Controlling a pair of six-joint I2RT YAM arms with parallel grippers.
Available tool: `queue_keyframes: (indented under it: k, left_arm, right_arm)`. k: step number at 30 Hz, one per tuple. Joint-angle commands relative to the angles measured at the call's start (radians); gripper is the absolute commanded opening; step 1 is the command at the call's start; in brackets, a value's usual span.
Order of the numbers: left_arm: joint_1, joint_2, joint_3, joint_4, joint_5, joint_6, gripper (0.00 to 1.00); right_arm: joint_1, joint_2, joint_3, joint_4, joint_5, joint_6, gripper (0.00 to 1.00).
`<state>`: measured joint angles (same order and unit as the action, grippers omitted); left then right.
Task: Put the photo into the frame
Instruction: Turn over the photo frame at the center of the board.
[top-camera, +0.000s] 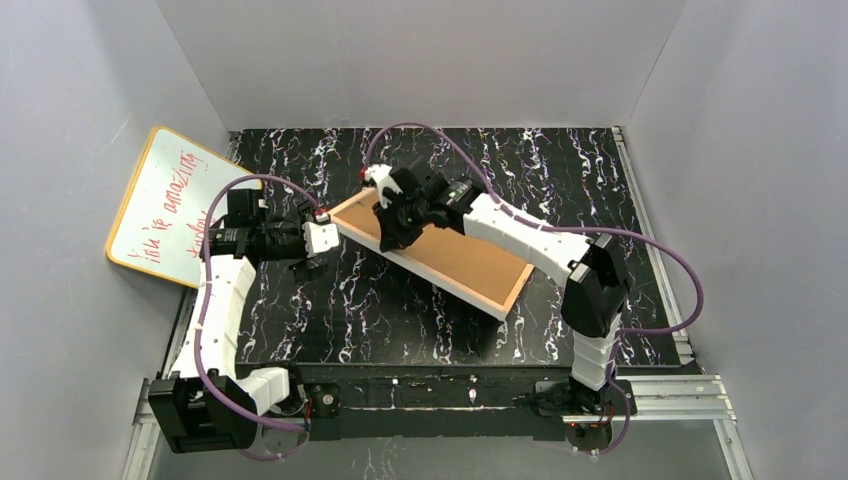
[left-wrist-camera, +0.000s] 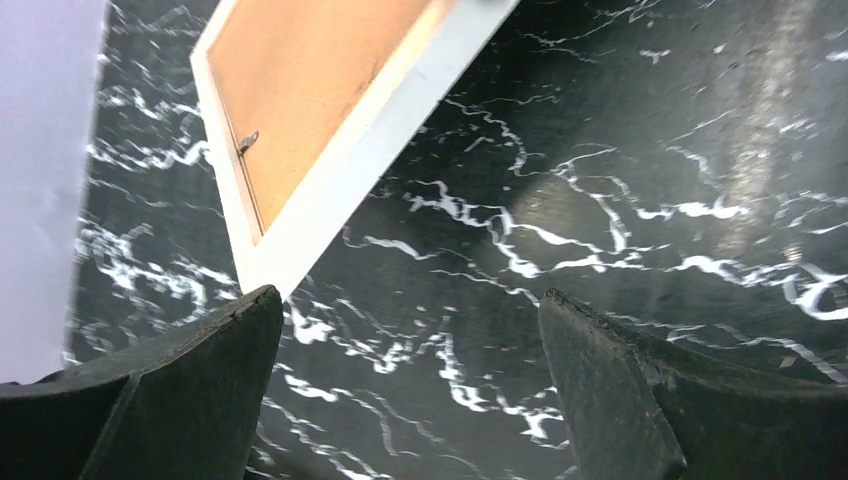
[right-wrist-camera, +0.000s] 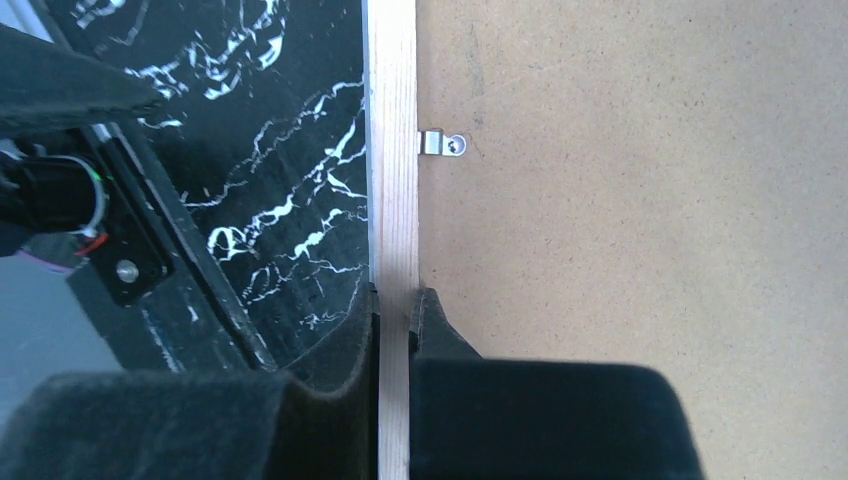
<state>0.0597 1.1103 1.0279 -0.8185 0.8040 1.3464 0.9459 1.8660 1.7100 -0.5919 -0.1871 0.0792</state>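
Note:
The frame (top-camera: 432, 279) is held reverse side up above the black marbled table, its tan wood rail (right-wrist-camera: 393, 150) showing in the right wrist view. A brown backing board (top-camera: 470, 262) fills it, with a metal clip (right-wrist-camera: 441, 144) at the rail. The photo is not in view. My right gripper (top-camera: 388, 238) is shut on the frame's near long rail, one finger on each side (right-wrist-camera: 394, 300). My left gripper (top-camera: 318, 262) is open and empty just left of the frame's near-left corner (left-wrist-camera: 275, 265); its fingers (left-wrist-camera: 200, 380) hang over bare table.
An orange-rimmed whiteboard (top-camera: 170, 205) with red handwriting leans against the left wall. Grey walls enclose the table on three sides. The left arm's wrist (right-wrist-camera: 60, 190) shows close beside the frame in the right wrist view.

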Motion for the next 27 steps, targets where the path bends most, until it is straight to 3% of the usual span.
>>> queue_keyframes:
  k: [1, 7, 13, 15, 21, 24, 27]
  left_arm:
    - [-0.006, -0.032, -0.018, 0.071, 0.051, 0.275, 0.98]
    - [-0.045, -0.083, -0.117, 0.384, 0.017, 0.355, 0.98]
    - [-0.216, 0.003, -0.078, 0.412, -0.109, 0.432, 0.94]
    - [-0.259, 0.048, -0.051, 0.412, -0.151, 0.443, 0.84]
    - [-0.306, 0.093, -0.022, 0.434, -0.218, 0.484, 0.43]
    - [-0.311, 0.111, -0.004, 0.436, -0.234, 0.476, 0.29]
    - [-0.313, 0.127, 0.018, 0.437, -0.236, 0.433, 0.26]
  right_arm:
    - [-0.040, 0.013, 0.135, 0.015, -0.183, 0.073, 0.01]
    - [-0.078, 0.068, 0.264, -0.081, -0.252, 0.085, 0.01]
    - [-0.108, 0.084, 0.328, -0.111, -0.307, 0.111, 0.01]
    - [-0.110, 0.078, 0.330, -0.110, -0.308, 0.117, 0.01]
    - [-0.139, 0.040, 0.312, -0.114, -0.282, 0.126, 0.01]
    - [-0.148, 0.009, 0.300, -0.116, -0.252, 0.113, 0.22]
    - [-0.149, -0.017, 0.300, -0.150, -0.200, 0.087, 0.52]
